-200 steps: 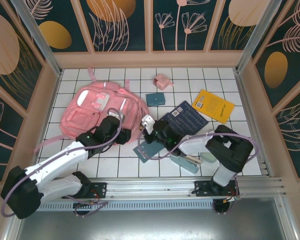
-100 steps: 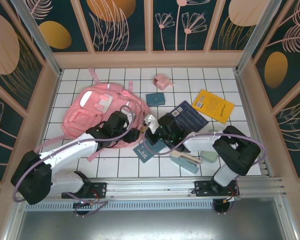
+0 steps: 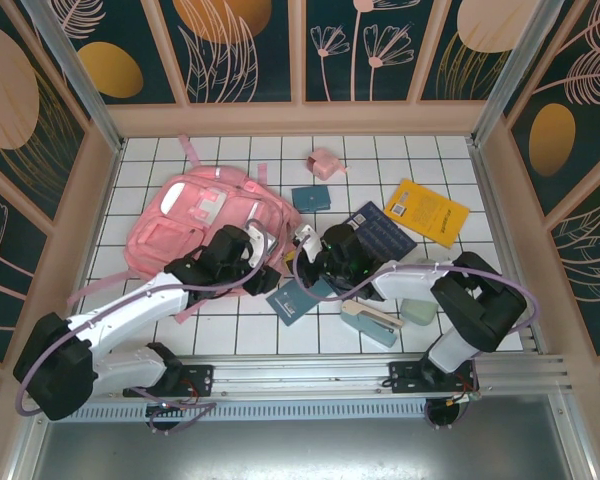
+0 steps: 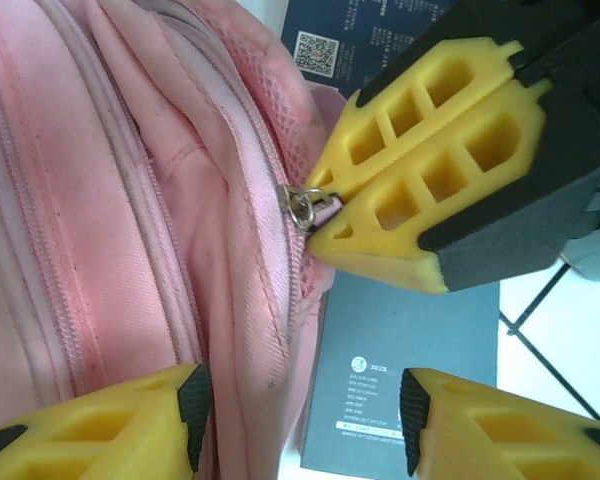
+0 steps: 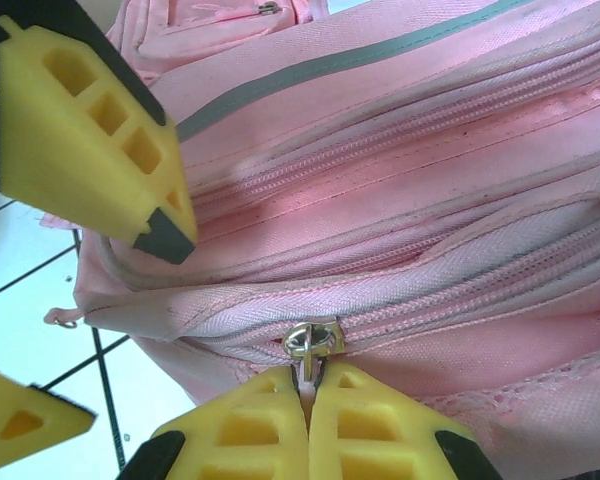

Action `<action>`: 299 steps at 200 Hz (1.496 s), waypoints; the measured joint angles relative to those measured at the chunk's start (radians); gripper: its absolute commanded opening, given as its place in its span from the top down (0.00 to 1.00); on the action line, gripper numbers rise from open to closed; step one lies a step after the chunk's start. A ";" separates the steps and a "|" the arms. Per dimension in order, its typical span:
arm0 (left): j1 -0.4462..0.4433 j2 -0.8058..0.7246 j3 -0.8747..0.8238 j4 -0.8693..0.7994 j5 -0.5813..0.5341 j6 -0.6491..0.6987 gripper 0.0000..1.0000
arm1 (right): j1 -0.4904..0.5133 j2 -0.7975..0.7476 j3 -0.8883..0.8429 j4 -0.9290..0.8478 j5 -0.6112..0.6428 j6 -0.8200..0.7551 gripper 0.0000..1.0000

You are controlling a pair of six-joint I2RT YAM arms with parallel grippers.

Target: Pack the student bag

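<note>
- The student bag (image 3: pixel 195 220) lies flat on the left half of the white-gridded counter (image 3: pixel 230 335), its zippered edge turned right, toward the books.
- No brand or wording can be read on the bag; a grey stripe (image 5: pixel 380 50) crosses its pink fabric.
- The right jaws are pressed fully together on the metal zipper pull (image 5: pixel 311 340) at the bag's right edge.
- The left jaws stand roughly half open and hold nothing. The bag's zippered seam runs up between their yellow fingers (image 4: pixel 100 430), one over pink fabric, the other over a teal notebook (image 4: pixel 410 350).
- That notebook lies just beside the bag, whose edge overlaps it in the left wrist view; its small white print is too fine to read.
- A dark blue book (image 4: pixel 350 40) beyond it bears a white QR code.
- A yellow book (image 3: pixel 427 212) lies well apart to the right, its dark label illegible.
</note>
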 measured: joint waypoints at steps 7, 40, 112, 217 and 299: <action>0.000 0.011 0.000 0.001 -0.005 0.006 0.45 | 0.000 0.000 0.000 0.000 -0.007 0.003 1.00; -0.003 0.090 0.008 0.002 -0.022 0.015 0.47 | 0.000 -0.005 0.000 -0.018 -0.020 0.015 1.00; -0.003 0.089 0.006 0.007 -0.043 0.031 1.00 | -0.004 -0.012 0.011 -0.068 -0.016 0.022 1.00; -0.003 0.031 -0.010 0.004 -0.025 0.027 1.00 | -0.052 -0.033 0.130 -0.307 0.059 0.008 1.00; -0.002 -0.064 0.043 -0.055 -0.026 0.016 1.00 | -0.138 0.052 0.384 -0.553 0.071 -0.051 1.00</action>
